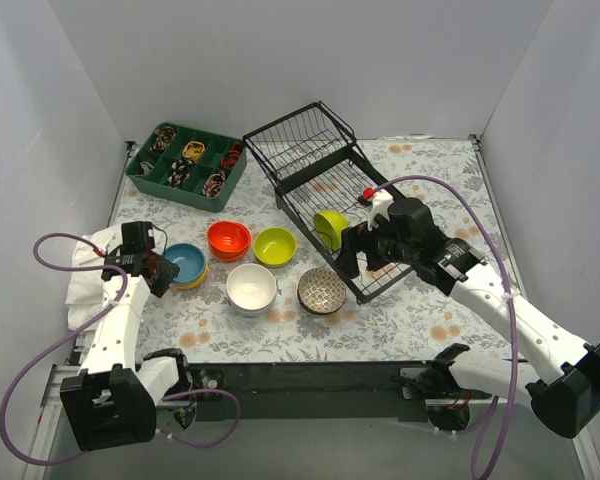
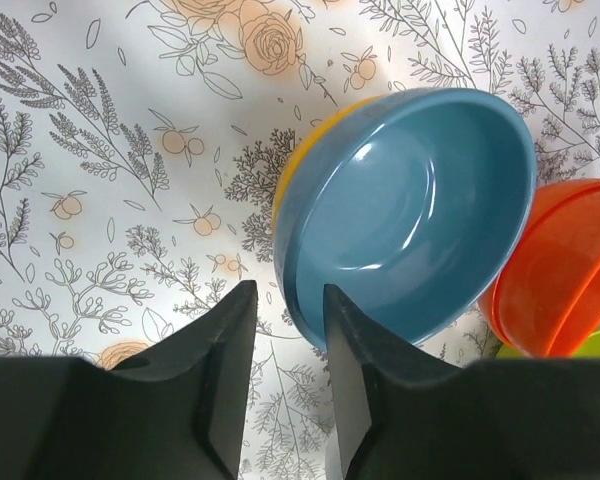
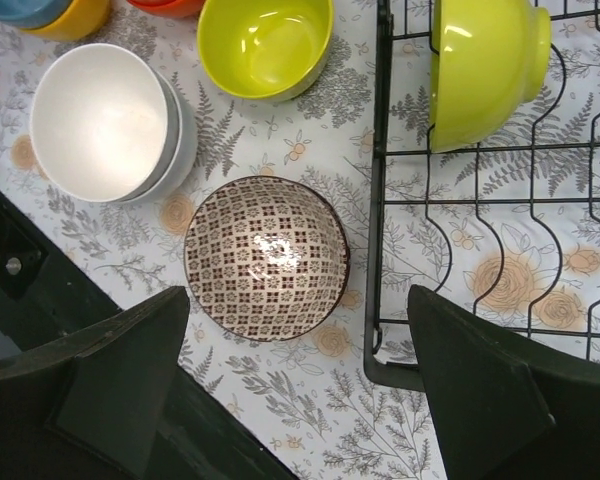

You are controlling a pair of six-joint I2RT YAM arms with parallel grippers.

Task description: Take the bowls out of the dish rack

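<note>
The black dish rack [image 1: 315, 150] stands at the back right, with one lime bowl [image 1: 330, 228] [image 3: 485, 70] on edge between its prongs. On the table lie a blue bowl [image 1: 185, 263] [image 2: 410, 210] nested in a yellow one [image 2: 315, 135], an orange bowl [image 1: 229, 240], a lime bowl [image 1: 275, 246], a white bowl [image 1: 251, 288] and a patterned bowl [image 1: 322, 291] [image 3: 265, 255]. My left gripper [image 1: 160, 270] [image 2: 285, 295] is slightly open at the blue bowl's near rim, with the bowl's edge showing in the gap. My right gripper [image 1: 355, 252] [image 3: 298, 290] hangs wide open above the patterned bowl and the rack's near corner.
A green compartment tray [image 1: 185, 165] of small items sits at the back left. A white cloth [image 1: 85, 270] lies at the left edge beside my left arm. A small red connector [image 1: 368, 194] is on my right arm's cable, above the rack. White walls enclose the table.
</note>
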